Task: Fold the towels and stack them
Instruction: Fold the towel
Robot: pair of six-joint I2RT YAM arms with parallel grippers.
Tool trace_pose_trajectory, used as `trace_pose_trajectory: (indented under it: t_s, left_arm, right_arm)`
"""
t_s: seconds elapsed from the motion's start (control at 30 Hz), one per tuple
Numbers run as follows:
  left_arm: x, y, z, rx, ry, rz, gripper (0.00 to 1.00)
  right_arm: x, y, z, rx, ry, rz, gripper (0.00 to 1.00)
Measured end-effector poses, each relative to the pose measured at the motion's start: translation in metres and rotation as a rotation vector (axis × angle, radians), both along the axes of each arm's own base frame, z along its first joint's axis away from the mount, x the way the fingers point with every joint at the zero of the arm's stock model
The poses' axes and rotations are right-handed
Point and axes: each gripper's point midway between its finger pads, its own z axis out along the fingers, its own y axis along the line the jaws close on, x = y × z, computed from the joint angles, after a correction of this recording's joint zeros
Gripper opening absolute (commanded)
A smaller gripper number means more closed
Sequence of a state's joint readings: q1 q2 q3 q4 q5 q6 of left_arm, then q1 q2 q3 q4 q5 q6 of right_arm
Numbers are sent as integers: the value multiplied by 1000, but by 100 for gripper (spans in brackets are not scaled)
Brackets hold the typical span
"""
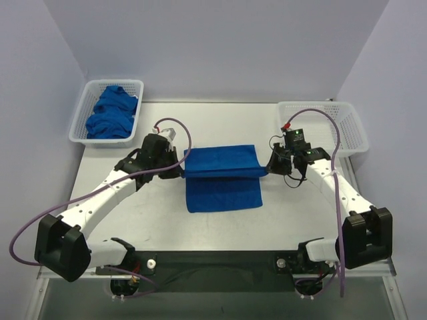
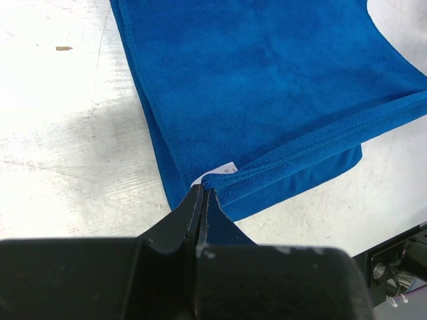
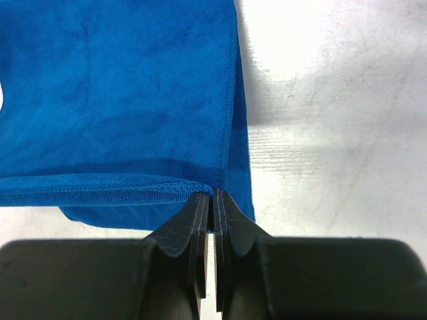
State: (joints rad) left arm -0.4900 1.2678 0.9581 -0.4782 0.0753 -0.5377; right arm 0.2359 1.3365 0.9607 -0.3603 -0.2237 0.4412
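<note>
One royal-blue towel [image 1: 223, 175] is stretched between both grippers over the middle of the table, its upper edge lifted and its lower part lying flat. My left gripper [image 1: 181, 165] is shut on the towel's left corner [image 2: 220, 180], where a small white tag [image 2: 223, 169] shows. My right gripper [image 1: 269, 165] is shut on the right corner [image 3: 212, 190]. More blue towels [image 1: 111, 113] lie bunched in the white basket [image 1: 139, 85] at the back left.
A second white mesh basket [image 1: 351, 127] stands at the back right. Purple cables loop from both arms. Grey walls close in the table on the left, back and right.
</note>
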Motion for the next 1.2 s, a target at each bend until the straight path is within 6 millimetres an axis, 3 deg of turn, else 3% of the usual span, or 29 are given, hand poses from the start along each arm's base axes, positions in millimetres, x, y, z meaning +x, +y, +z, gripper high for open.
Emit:
trace_pose_trajectory:
  t_s: [0.33,0.63,0.9,1.03,1.2]
  left_arm:
    - [-4,2,8,-5,-8,-1,0]
    - [10,-2,44,-26,-77,7,0]
    - [6,-1,47,-30,-81,9,0]
    - [-1,1,31,-25,-50,5,0]
    - [-22,2,-17,-11,62,-15,0]
  right_arm:
    - [-4,0,10,6,-20,1,0]
    - [12,-1,36,0,-86,-3,0]
    - [14,-1,41,-3,-102,-1,0]
    - [10,-1,34,0,-85,3,0]
    - [-9,0,-2,0,15,13,0]
